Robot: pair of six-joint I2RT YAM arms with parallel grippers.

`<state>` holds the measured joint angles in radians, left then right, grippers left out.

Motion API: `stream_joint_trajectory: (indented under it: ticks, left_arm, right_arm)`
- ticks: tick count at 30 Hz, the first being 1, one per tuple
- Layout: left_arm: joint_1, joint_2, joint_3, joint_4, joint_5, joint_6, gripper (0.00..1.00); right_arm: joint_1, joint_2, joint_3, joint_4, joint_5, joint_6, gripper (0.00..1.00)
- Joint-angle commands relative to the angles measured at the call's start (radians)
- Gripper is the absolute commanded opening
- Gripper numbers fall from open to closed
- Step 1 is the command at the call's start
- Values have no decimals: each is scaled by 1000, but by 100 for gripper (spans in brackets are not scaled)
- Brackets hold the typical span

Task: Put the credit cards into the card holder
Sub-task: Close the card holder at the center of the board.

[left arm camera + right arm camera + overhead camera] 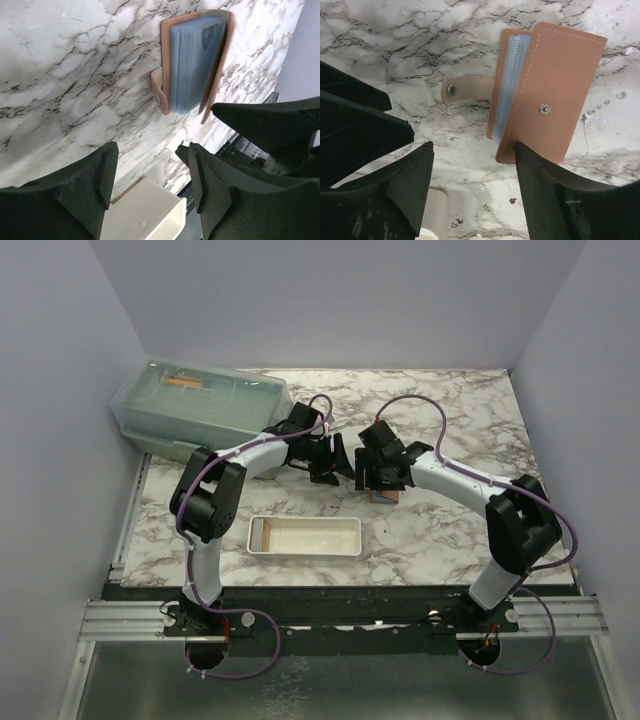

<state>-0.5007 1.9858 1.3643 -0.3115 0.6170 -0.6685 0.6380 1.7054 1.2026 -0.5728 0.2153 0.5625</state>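
**Clear sleeves are inside, but the cover is not closed**

On the marble table the two arms meet near the middle. The left gripper has its fingers spread wide with nothing between them. The right gripper is also spread and empty, and one finger is just beside the lower corner of the card holder. The holder lies on the table under the right gripper, with its cover only half lifted.

We think a careless move of that finger could push the light holder across the smooth stone, or flip the cover. The two grippers are close together, so they may also knock each other. The clear plastic sleeves sit as a stack inside the holder, but we judge they could fan out if it is tilted. The strap lies unfastened at the side, so nothing locks them in.

A translucent green box with a lid stands at the far left, well apart. The white tray lies nearer the bases, and in our judgement it is not in the way.
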Motion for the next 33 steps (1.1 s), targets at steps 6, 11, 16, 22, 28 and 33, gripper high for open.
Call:
stream_joint_trajectory:
  ticks: [6,11,16,22,28,33]
  left_arm:
    - [-46,2,20,41,19,7,53]
    - [-56,17,33,40,0,13,43]
    - [-62,37,41,39,-23,17,43]
    - [-66,74,85,37,-41,12,43]
    - [-68,99,123,28,-79,11,38]
    - [-71,124,154,14,-99,10,31]
  right_arm:
    - [-85,-50,-181,315,-235,-8,57]
    - [-132,-63,-250,389,-324,19,46]
    - [-180,-95,-305,444,-402,38,37]
    - [-201,-103,-332,470,-445,43,29]
    - [-205,-102,-338,472,-448,31,27]
    - [-214,-103,-333,462,-451,19,27]
